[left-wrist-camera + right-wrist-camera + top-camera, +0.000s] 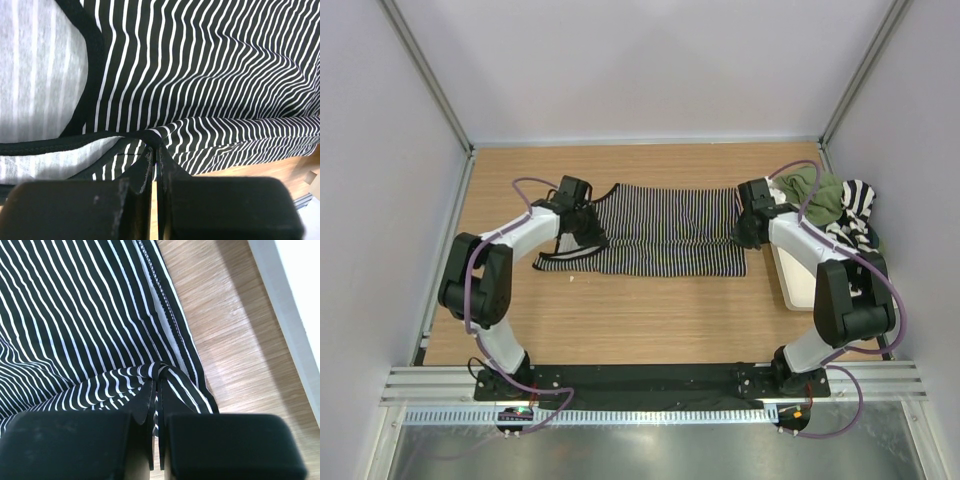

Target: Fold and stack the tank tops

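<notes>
The pinstriped tank top (665, 232) lies spread across the middle of the table, straps to the left. My left gripper (588, 232) is shut on its cloth near the armhole; the left wrist view shows a pinched fold (155, 142) between the jaws. My right gripper (748, 232) is shut on the hem edge at the right; the right wrist view shows the gathered cloth (160, 374) between the jaws. The olive green tank top (810, 195) and the broad-striped tank top (855, 212) lie crumpled together at the right, on the tray's far end.
A cream rectangular tray (798, 285) sits by the right wall, beside my right arm; its edge shows in the right wrist view (295, 300). Grey walls close the table on the left, back and right. Bare wood (650, 320) lies between the top and the arm bases.
</notes>
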### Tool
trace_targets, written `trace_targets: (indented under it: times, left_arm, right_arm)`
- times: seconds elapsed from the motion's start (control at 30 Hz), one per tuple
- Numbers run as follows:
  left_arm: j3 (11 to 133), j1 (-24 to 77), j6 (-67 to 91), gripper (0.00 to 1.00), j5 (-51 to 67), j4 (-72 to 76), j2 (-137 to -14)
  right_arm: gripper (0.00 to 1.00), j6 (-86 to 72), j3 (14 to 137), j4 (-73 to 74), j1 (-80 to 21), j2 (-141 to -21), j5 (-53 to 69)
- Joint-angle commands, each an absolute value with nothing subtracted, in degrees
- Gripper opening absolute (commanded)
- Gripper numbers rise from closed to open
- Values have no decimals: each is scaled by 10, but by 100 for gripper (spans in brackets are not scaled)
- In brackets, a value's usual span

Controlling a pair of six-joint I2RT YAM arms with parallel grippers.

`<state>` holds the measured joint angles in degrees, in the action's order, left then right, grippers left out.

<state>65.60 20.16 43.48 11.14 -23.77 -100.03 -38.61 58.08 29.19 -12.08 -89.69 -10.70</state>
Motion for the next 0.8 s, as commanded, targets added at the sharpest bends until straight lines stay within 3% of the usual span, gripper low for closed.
trace_targets:
  times: [0.0, 0.3, 0.37, 0.4, 0.53, 0.63, 0.67, 0.7, 0.73, 0.77]
  left_arm:
    - [682, 197, 423, 0, 111, -228, -1012]
    - [702, 198, 418, 0, 116, -227, -1047]
    - [703, 198, 418, 1, 113, -224, -1052]
    - [707, 197, 419, 2, 110, -223, -1057]
    - [694, 199, 424, 8, 110, -196, -1049]
    - [686, 199, 428, 19, 89, -179, -1026]
    - [685, 200, 427, 31, 82, -175, -1019]
    - [681, 200, 427, 41, 75, -173, -1010]
    - [674, 200, 427, 48, 60, -173, -1003]
    - [671, 200, 427, 57, 53, -171, -986]
  right_arm:
    - [1, -380, 608, 274, -116, -899, -138]
    - [1, -388, 604, 268, -116, -918, -170]
    - [8, -389, 602, 263, -115, -925, -172]
    - [17, -379, 603, 252, -115, -934, -166]
    - [19, -378, 613, 238, -111, -943, -156]
    - [22, -384, 613, 240, -112, -929, -177]
    - [30, -391, 612, 242, -111, -924, -186]
    - [52, -396, 606, 245, -112, -917, -206]
    - [63, -401, 599, 243, -111, -910, -214]
    - [68, -403, 591, 237, -111, -887, -216]
